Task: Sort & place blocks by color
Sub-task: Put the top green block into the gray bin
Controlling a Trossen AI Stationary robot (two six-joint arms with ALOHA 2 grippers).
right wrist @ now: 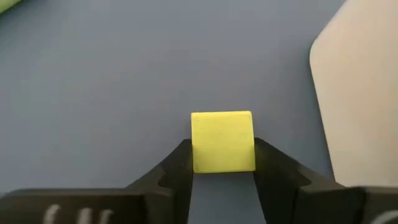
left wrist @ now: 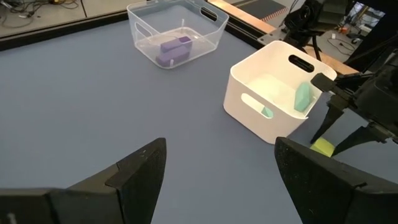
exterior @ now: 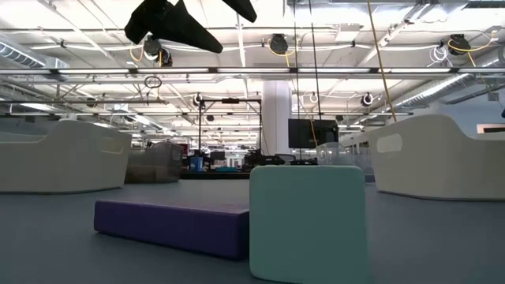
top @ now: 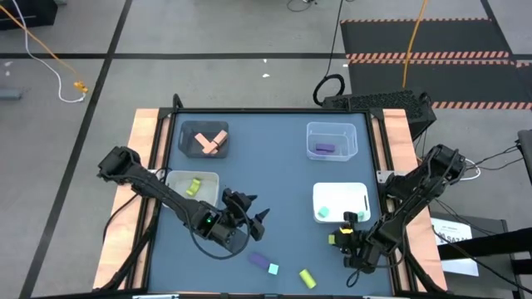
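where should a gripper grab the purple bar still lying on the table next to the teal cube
Across its two long sides, near the middle, coming straight down from above. The purple bar lies flat and low with its top free, and the teal cube sits at one end, so gripping end to end would likely bump it.

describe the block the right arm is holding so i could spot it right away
Start at the white rectangular bin on the table's right half, which holds a teal block. Just off its front edge, the right gripper has its jaws shut on a small yellow-green cube. The other loose yellow-green block lies free on the table and is a short bar, not a cube.
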